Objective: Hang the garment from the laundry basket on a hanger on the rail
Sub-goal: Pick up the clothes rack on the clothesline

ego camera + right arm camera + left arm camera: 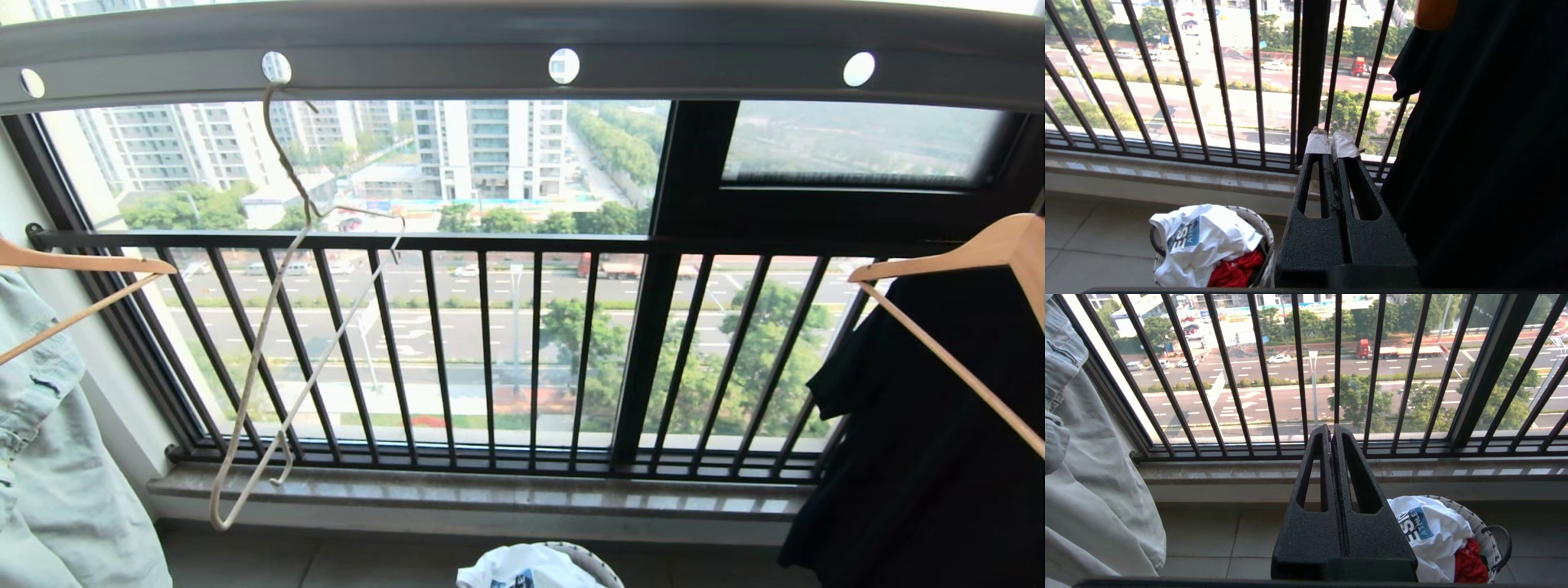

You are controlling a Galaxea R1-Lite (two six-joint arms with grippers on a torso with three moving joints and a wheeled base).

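Observation:
The white T-shirt garment (526, 567) with a blue chest graphic lies crumpled on top of the laundry basket (600, 563) on the floor by the window; it also shows as the garment (1433, 533) in the basket (1480, 531) and the garment (1202, 239) in the basket (1257, 222). A thin cream wire hanger (282, 327) dangles crookedly from a hole in the grey rail (522, 61) overhead. My left gripper (1330, 430) is shut and empty, held up to the left of the basket. My right gripper (1332, 141), its tips wrapped in white tape, is shut and empty to the basket's right.
A black railing (490, 351) of vertical bars fronts the window above a stone sill (482, 490). A pale denim garment (57, 457) hangs on a wooden hanger at the left. A black garment (939, 441) hangs on a wooden hanger (971, 253) at the right. Red cloth (1237, 271) lies under the T-shirt.

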